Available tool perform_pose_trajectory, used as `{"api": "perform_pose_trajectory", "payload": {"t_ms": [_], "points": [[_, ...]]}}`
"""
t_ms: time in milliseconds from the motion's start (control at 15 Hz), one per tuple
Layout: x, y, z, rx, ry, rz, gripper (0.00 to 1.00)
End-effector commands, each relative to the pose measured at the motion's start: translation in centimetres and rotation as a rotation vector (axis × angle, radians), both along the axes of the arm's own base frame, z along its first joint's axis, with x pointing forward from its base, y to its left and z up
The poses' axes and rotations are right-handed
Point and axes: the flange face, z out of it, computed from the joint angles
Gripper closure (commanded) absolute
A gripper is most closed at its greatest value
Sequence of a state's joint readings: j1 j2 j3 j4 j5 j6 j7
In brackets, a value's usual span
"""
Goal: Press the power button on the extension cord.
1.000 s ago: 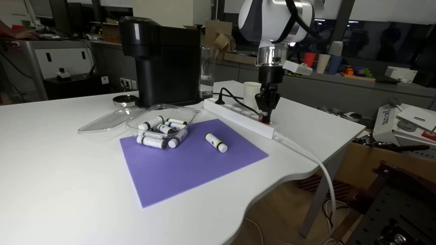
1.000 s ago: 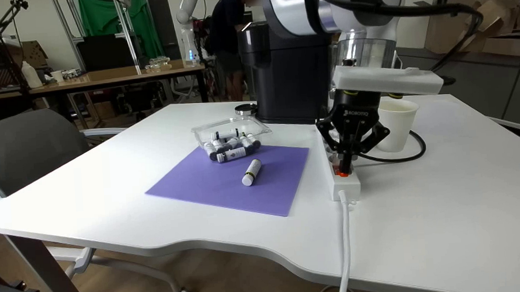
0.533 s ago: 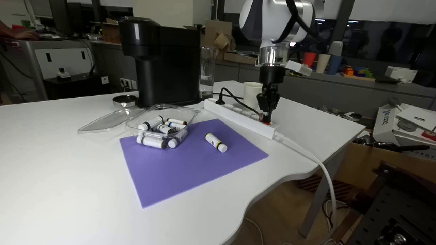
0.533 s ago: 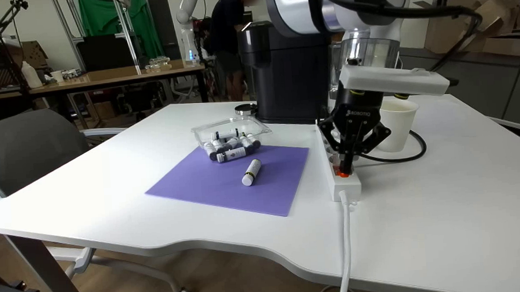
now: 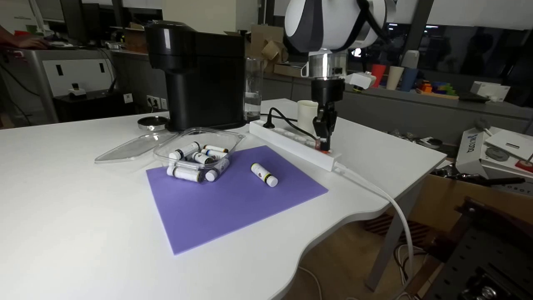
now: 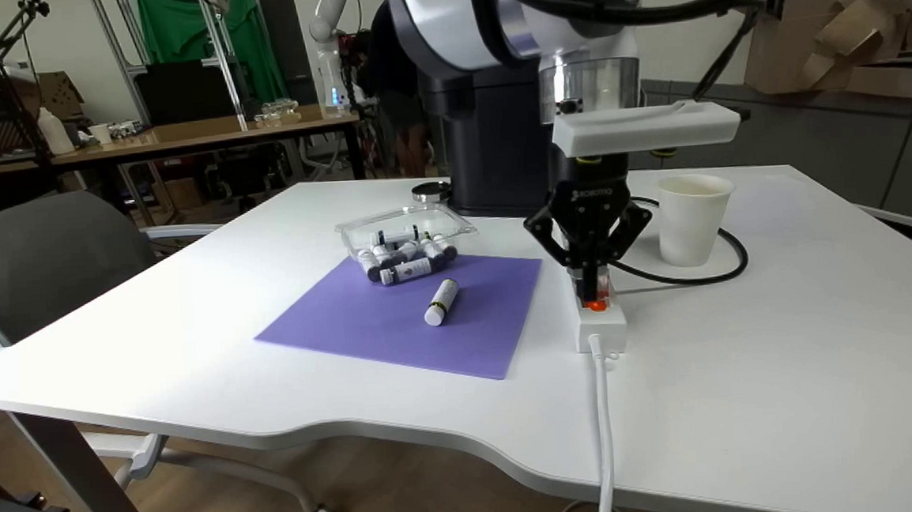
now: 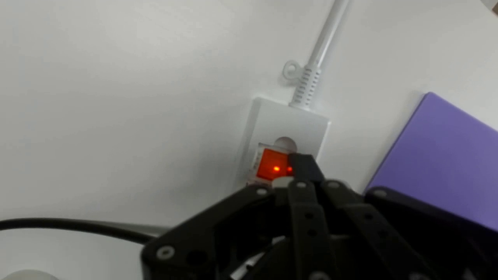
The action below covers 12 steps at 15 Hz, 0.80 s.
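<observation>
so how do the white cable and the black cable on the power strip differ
The white cable leaves the power strip at the end nearest its red-orange power button; the black cable joins a black plug near the opposite end.
The white cable runs off the table and hangs down; the black cable curves around the white cup on top.
Both connect to the same power strip.

"What's on the purple mat (image 5: 233, 212)?"

"One white tube (image 5: 263, 174), lying on its side."

"And the clear tub (image 5: 229, 141)?"

"It holds more tubes (image 5: 214, 154) (a clear lid (image 5: 135, 146) lies beside it), with a black coffee machine (image 5: 206, 79) behind."

"The cup (image 6: 691, 222)?"

"White, upright."
</observation>
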<state>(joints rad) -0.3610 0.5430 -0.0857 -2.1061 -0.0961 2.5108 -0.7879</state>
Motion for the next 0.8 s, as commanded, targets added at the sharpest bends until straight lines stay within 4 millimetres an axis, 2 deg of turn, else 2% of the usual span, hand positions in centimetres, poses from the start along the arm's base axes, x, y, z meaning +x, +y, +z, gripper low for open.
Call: {"api": "perform_pose_trajectory", "payload": {"t_ms": [0,200,267,400,733], "points": [[-2.5,2.9,3.0,-0.077,-0.04,0.049,1.0],[-3.2,4.9,5.0,-0.145,-0.067,0.07,1.0],[-3.3,5.5,5.6,-0.167,-0.068,0.075,0.74],[-3.4,6.6,7.0,-0.209,-0.087,0.073,0.68],[-3.4,9.0,10.5,-0.194,-0.174,-0.057,0.33]]}}
